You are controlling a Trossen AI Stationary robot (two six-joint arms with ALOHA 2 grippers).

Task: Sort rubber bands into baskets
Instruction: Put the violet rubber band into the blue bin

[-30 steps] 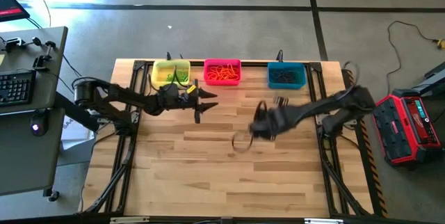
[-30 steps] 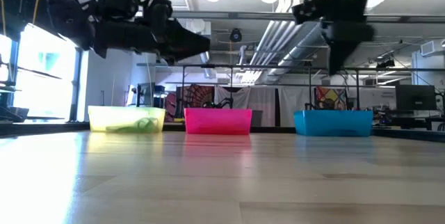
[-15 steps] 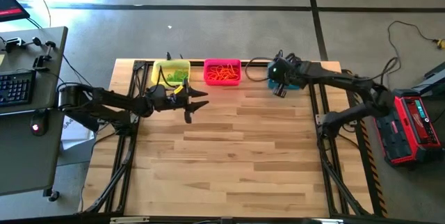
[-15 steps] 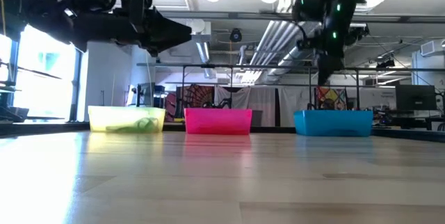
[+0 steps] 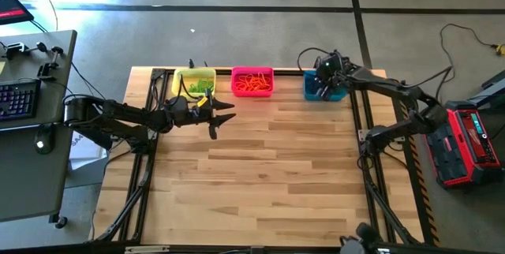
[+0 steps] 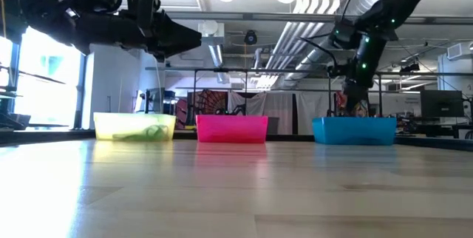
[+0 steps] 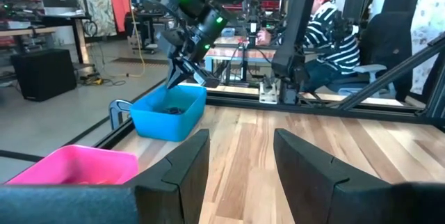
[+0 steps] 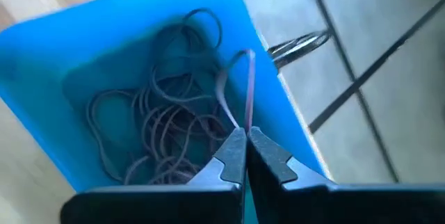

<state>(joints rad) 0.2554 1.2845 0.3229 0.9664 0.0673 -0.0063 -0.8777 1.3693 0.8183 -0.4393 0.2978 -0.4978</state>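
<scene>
Your right gripper (image 8: 245, 135) hung over the teal-blue basket (image 5: 325, 90) at the back of the surface (image 5: 260, 175), its jaws pinched shut on a thin dark rubber band (image 8: 240, 85) that stood up as a loop from the tips. It was held there, I judge, so the band would fall onto the heap of dark bands (image 8: 163, 137) already lying in that basket once the jaws let go. The loop hung close to the basket's wall, so a release from there might have dropped it over the rim. Your left gripper (image 5: 219, 117) waited in the air just in front of the yellow basket (image 5: 193, 83), jaws apart and holding nothing, pointed along the row (a sensible place to wait, clear of the other arm). The yellow basket held green bands (image 5: 199, 87), and the pink-magenta basket (image 5: 252, 81) between the two others held orange ones (image 5: 252, 83). No loose band showed anywhere on the boards, so the sorting looked nearly done. From above, the right arm covered part of the teal-blue basket; from table height the baskets' walls hid their contents, except the green showing faintly through the yellow.
</scene>
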